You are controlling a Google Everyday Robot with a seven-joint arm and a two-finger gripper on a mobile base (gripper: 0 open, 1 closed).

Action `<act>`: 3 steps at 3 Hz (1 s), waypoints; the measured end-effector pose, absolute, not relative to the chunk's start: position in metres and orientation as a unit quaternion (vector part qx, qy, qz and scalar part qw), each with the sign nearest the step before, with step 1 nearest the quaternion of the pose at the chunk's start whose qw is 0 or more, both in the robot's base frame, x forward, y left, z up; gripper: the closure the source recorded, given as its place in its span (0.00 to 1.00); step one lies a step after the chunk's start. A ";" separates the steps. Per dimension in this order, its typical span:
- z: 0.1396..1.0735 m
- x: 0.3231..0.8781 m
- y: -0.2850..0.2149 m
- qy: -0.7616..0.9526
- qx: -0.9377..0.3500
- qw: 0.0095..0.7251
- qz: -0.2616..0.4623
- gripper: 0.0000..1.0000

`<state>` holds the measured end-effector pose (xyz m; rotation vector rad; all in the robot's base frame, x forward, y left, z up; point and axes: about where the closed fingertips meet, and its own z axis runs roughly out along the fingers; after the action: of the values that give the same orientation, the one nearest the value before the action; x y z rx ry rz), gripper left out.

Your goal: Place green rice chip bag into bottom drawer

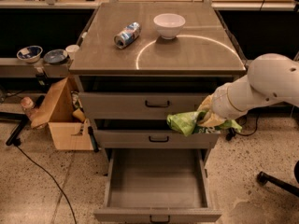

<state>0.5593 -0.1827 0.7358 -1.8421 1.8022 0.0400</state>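
The green rice chip bag (184, 122) is crumpled and bright green, held in the air in front of the middle drawer, right of centre. My gripper (205, 119) is shut on the bag's middle, with the white arm reaching in from the right. The bottom drawer (156, 178) is pulled out below, its flat grey floor bare and its small dark handle at the front edge. The bag hangs above the drawer's back right part.
A white bowl (169, 25) and a blue-silver can (127, 35) lie on the cabinet top (196, 55). The two upper drawers are shut. An open cardboard box (60, 118) stands at the left. Bowls (29, 53) sit on a left shelf. A chair base (278, 181) is at right.
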 end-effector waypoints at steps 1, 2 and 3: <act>0.716 0.553 -0.182 0.679 -0.685 0.263 0.024 1.00; 0.699 0.548 -0.180 0.685 -0.684 0.250 0.034 1.00; 0.682 0.541 -0.177 0.689 -0.684 0.235 0.048 1.00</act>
<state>0.5413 -0.1767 0.6824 -1.8781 1.8896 0.1329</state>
